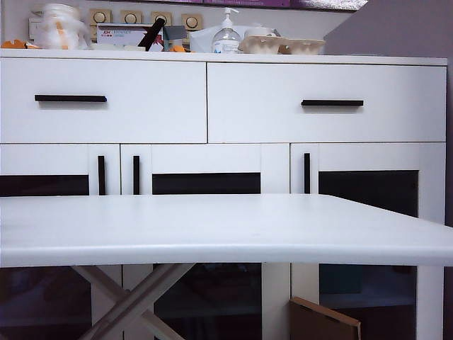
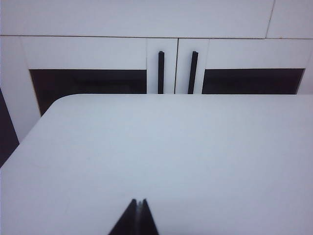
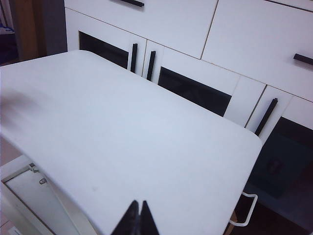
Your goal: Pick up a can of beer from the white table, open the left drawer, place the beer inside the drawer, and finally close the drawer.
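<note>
The white table (image 1: 212, 227) fills the lower half of the exterior view, and its top shows bare. No can of beer is visible in any view. Behind the table, the left drawer (image 1: 141, 106) is closed, its long black bar handle (image 1: 71, 98) set toward the left. My left gripper (image 2: 138, 201) is shut with nothing in it, low over the white table (image 2: 161, 156) and facing the cabinet doors. My right gripper (image 3: 138, 203) is also shut and empty, over the white table (image 3: 127, 132) near one edge. Neither gripper appears in the exterior view.
The right drawer (image 1: 325, 106) is closed beside the left one. A clear pump bottle (image 1: 226, 35), cartons and boxes stand on the cabinet top. Glass doors with vertical black handles (image 1: 136, 175) lie below the drawers. A cardboard piece (image 1: 322, 322) leans on the floor at the right.
</note>
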`<act>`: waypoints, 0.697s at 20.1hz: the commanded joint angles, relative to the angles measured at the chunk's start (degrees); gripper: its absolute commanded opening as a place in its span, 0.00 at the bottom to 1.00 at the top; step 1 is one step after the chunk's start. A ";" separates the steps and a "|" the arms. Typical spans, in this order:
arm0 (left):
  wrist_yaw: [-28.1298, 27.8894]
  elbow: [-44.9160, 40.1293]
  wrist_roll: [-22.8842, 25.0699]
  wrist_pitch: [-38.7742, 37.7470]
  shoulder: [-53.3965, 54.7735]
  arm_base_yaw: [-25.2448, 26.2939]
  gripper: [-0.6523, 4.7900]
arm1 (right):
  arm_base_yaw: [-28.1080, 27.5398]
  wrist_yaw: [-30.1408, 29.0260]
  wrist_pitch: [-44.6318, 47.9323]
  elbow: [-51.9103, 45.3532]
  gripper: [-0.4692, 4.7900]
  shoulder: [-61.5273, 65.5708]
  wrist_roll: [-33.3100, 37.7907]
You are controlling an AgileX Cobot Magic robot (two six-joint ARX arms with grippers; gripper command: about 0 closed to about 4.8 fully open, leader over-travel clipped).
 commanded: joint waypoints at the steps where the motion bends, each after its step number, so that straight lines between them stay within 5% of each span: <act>1: -0.04 0.13 -0.15 0.33 0.04 -0.07 0.11 | 0.00 0.00 0.76 0.26 0.09 0.04 0.17; 10: -0.02 0.13 -0.15 0.31 0.04 -0.07 0.11 | -0.13 1.16 2.14 -0.37 0.09 0.04 -0.92; 14: -0.04 0.13 -0.15 0.20 0.04 -0.07 0.11 | -6.73 11.52 21.46 -8.83 0.09 0.11 -1.60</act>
